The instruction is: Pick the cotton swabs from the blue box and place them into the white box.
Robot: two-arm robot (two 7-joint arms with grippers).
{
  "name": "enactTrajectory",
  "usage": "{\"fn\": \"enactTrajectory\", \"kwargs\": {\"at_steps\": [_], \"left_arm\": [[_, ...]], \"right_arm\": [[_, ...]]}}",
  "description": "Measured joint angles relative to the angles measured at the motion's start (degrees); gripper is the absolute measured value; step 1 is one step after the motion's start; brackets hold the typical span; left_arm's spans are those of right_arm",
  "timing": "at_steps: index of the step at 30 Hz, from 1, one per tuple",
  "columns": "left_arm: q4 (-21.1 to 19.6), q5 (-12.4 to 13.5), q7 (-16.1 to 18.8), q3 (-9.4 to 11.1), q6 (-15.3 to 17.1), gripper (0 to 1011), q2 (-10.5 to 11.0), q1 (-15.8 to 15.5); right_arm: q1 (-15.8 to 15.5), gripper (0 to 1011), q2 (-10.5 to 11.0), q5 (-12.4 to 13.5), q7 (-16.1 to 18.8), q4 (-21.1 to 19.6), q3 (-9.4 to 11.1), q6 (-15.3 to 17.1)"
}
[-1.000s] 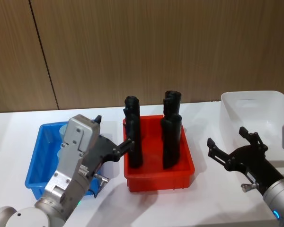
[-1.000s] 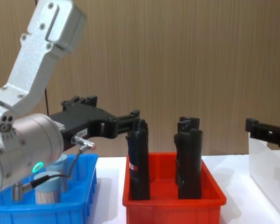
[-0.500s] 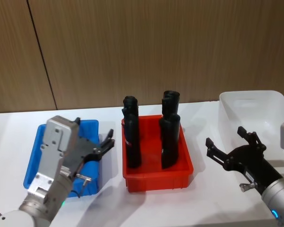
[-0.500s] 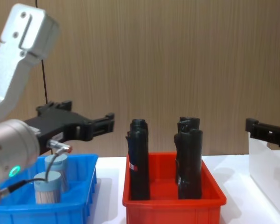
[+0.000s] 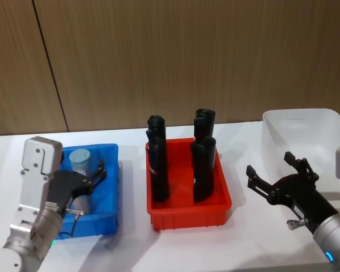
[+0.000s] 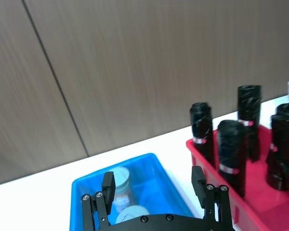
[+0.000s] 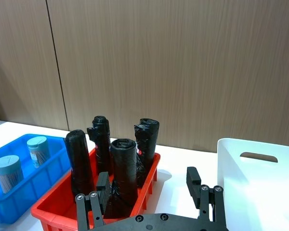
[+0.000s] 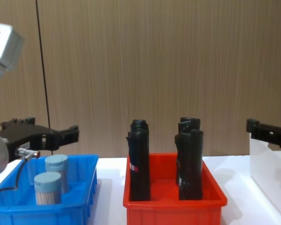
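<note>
— What stands in the middle?
— A shallow red plastic bin (image 5: 190, 218) on the white tabletop (image 5: 243, 243). It holds four tall black rolls (image 5: 160, 170), all upright.
— How are they set?
— Two stand near the front wall and two behind them, in two columns with a gap between. The front left one carries a red-and-white label (image 8: 132, 167).
— And behind?
— A brown wood-panel wall (image 5: 215, 56), with a dark vertical seam (image 5: 50, 65) toward the left.

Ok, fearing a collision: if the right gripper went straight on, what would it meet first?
Likely the nearest black roll in the red bin; the right gripper points at it, though height is unclear.
</note>
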Motion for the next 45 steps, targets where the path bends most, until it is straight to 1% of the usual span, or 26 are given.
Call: {"fn": "enactTrajectory", "kwargs": {"at_steps": [1, 4, 5, 7, 10, 11, 14, 20, 26, 32, 33, 38, 45], "left_arm": [[0.0, 0.0, 0.0, 0.0, 0.0, 1003, 0.0, 0.0], [0.6, -1.4, 0.3, -0.7, 2.0, 1003, 0.1, -0.4], [0.6, -1.4, 0.3, -0.7, 2.0, 1003, 0.1, -0.4], [1.3, -2.5, 0.3, -1.2, 3.8, 1003, 0.1, -0.9], [1.8, -3.0, 0.3, -1.6, 5.0, 1003, 0.1, -1.3], [2.3, -3.5, 0.0, -1.8, 5.9, 1003, 0.0, -1.7], [3.2, -4.2, -0.6, -2.2, 7.2, 1003, -0.1, -2.3], [5.3, -5.4, -2.6, -2.9, 9.1, 1003, -0.4, -3.6], [7.5, -6.2, -4.7, -3.4, 9.9, 1003, -0.6, -4.7], [9.5, -6.4, -6.8, -3.7, 10.3, 1003, -0.9, -5.7], [9.5, -6.4, -6.8, -3.7, 10.3, 1003, -0.9, -5.7], [12.1, -6.0, -9.0, -3.8, 10.4, 1003, -1.3, -7.0], [15.0, -5.4, -10.9, -3.8, 10.5, 1003, -1.9, -8.5]], "right_arm": [[0.0, 1002, 0.0, 0.0, 0.0, 0.0, 0.0, 0.0], [0.0, 1002, 0.0, 0.0, 0.0, 0.0, 0.0, 0.0], [0.0, 1002, 0.0, 0.0, 0.0, 0.0, 0.0, 0.0], [0.0, 1002, 0.0, 0.0, 0.0, 0.0, 0.0, 0.0], [0.0, 1002, 0.0, 0.0, 0.0, 0.0, 0.0, 0.0], [0.0, 1002, 0.0, 0.0, 0.0, 0.0, 0.0, 0.0], [0.0, 1002, 0.0, 0.0, 0.0, 0.0, 0.0, 0.0], [0.0, 1002, 0.0, 0.0, 0.0, 0.0, 0.0, 0.0], [0.0, 1002, 0.0, 0.0, 0.0, 0.0, 0.0, 0.0], [0.0, 1002, 0.0, 0.0, 0.0, 0.0, 0.0, 0.0], [0.0, 1002, 0.0, 0.0, 0.0, 0.0, 0.0, 0.0], [0.0, 1002, 0.0, 0.0, 0.0, 0.0, 0.0, 0.0], [0.0, 1002, 0.0, 0.0, 0.0, 0.0, 0.0, 0.0]]}}
